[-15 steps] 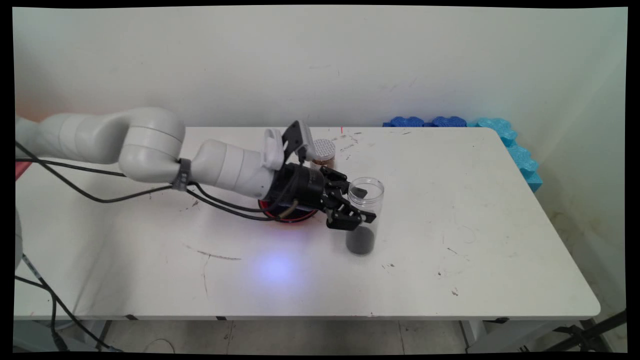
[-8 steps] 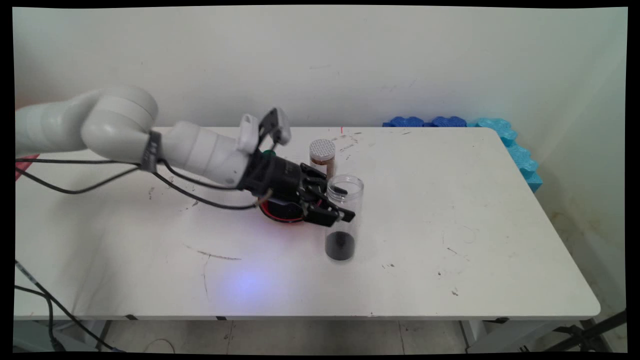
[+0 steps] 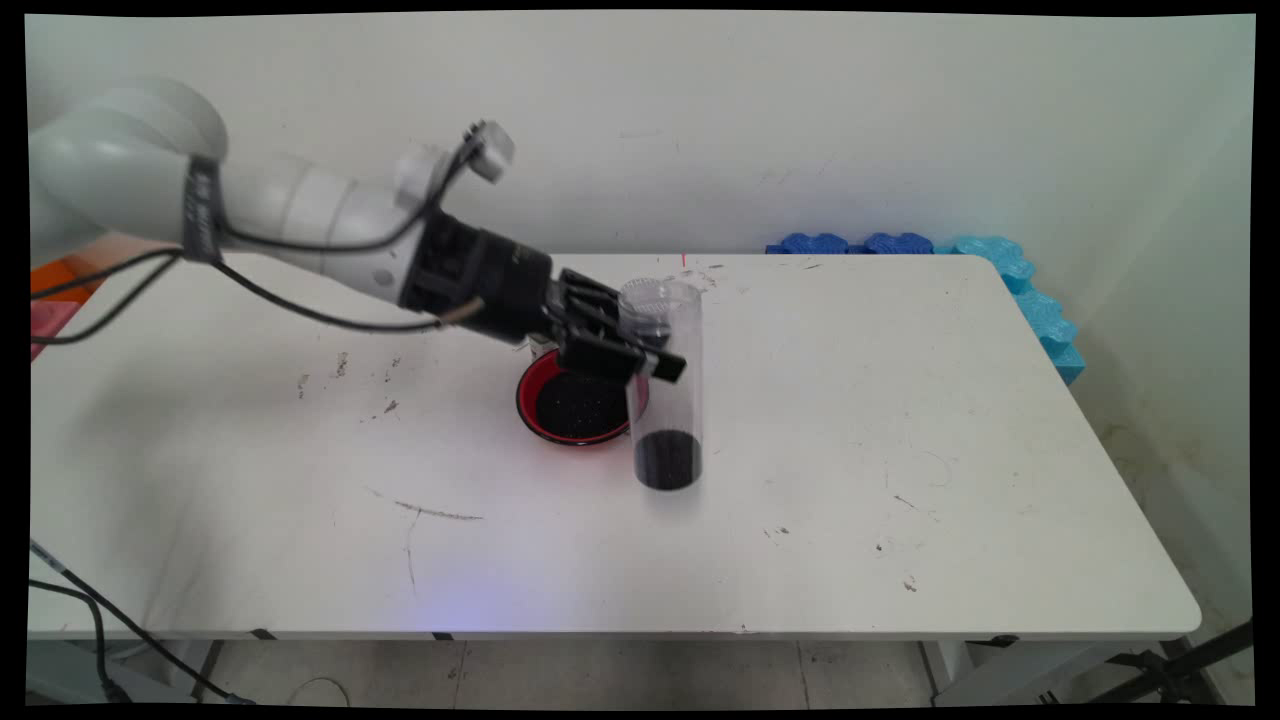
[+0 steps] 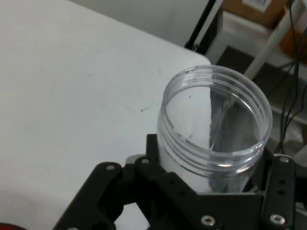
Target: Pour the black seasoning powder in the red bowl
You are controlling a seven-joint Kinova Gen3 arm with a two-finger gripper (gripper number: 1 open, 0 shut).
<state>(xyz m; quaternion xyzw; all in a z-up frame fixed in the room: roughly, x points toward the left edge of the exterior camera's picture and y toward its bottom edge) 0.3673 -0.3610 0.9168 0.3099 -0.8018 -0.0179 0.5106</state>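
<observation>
My gripper (image 3: 650, 345) is shut on a tall clear plastic jar (image 3: 667, 390) with a layer of dark grains at its bottom. The jar hangs upright above the table, just right of a red bowl (image 3: 573, 405) that holds dark grains. In the hand view the jar's open mouth (image 4: 216, 124) rises between the black fingers (image 4: 280, 191). A small jar with a perforated white lid stands behind the held jar and is mostly hidden by it.
The white table (image 3: 900, 450) stretches to the right and front. Blue foam pieces (image 3: 960, 255) lie along the table's far right corner against the wall. Black cables (image 3: 280, 300) hang from the arm on the left.
The gripper has risen and moved left and back with the clear jar, lifting it off the table. The red bowl, covered by the arm before, now shows.
</observation>
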